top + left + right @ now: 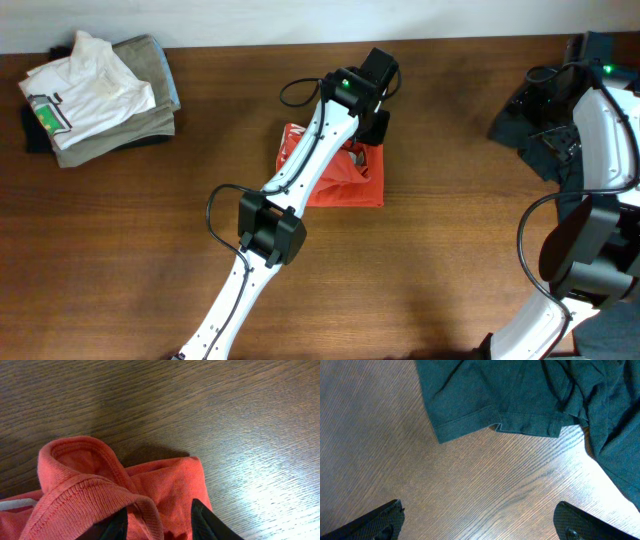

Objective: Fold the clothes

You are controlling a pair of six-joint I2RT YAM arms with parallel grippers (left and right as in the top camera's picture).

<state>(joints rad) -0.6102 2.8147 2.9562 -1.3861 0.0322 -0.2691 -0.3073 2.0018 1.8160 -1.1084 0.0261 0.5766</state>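
Observation:
The clothes, an orange-red T-shirt point(345, 185), lie folded into a small packet at the table's middle. In the left wrist view the T-shirt point(90, 490) shows a ribbed collar edge standing up in a loop. My left gripper point(160, 521) is down on the packet's far right corner, its black fingers point(202, 522) partly apart on either side of a ridge of the cloth, with a gap still showing beside the right finger. My right gripper point(477, 520) stands wide open over bare wood at the far right, holding nothing.
A dark teal garment point(520, 395) lies crumpled just beyond the right gripper, at the table's far right point(525, 115). A white shirt point(90, 85) rests on a khaki-grey folded garment point(150, 60) at the back left. The left arm point(270, 230) stretches across the table's middle.

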